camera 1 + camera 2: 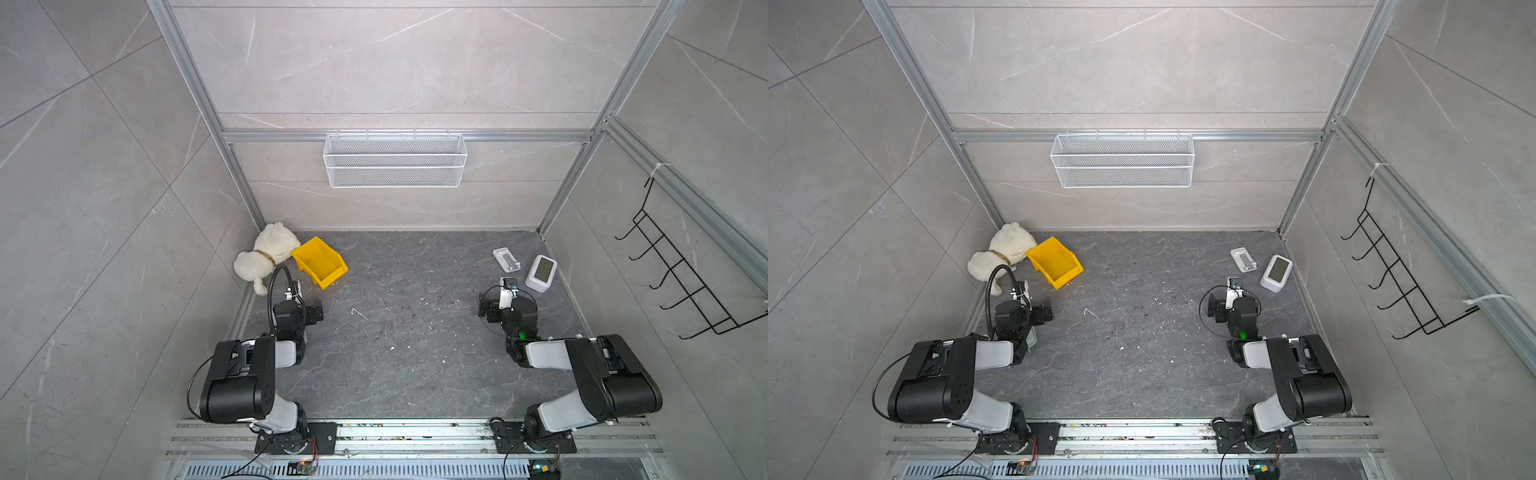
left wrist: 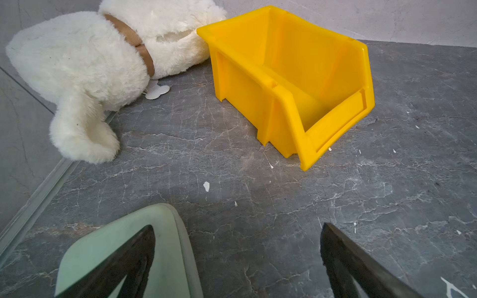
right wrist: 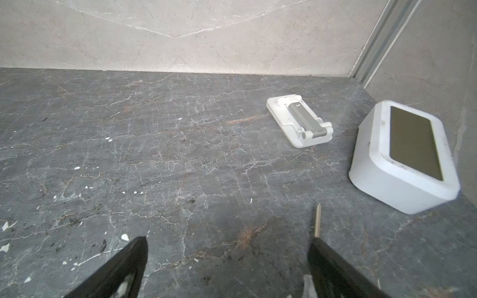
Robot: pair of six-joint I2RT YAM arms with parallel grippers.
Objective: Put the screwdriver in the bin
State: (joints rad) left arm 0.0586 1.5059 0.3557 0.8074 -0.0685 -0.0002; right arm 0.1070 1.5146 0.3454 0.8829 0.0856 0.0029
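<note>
Your dark grey marbled bench [image 1: 399, 345] carries a bright yellow plastic bin [image 1: 319, 262] touching a fluffy white plush dog [image 1: 266, 257] at its far left corner. Towards the far right you have a flat white-grey rectangular gadget [image 1: 506, 259], beside it a white wedge-shaped box with a dark screen [image 1: 541, 273], and nearer you a thin silvery screwdriver [image 3: 317, 219].

A dark grey veined bench [image 1: 395, 353], flecked with white chips [image 2: 206, 186], lies under the jaws. Pale marbled walls [image 1: 395, 62] framed by aluminium posts [image 1: 210, 120] close it in ahead and at either side. A white mesh basket [image 1: 395, 160] hangs on the back wall, well ahead of the jaws; a black hook rack [image 1: 685, 261] hangs on the wall beyond the right jaws. Light is soft and even.
</note>
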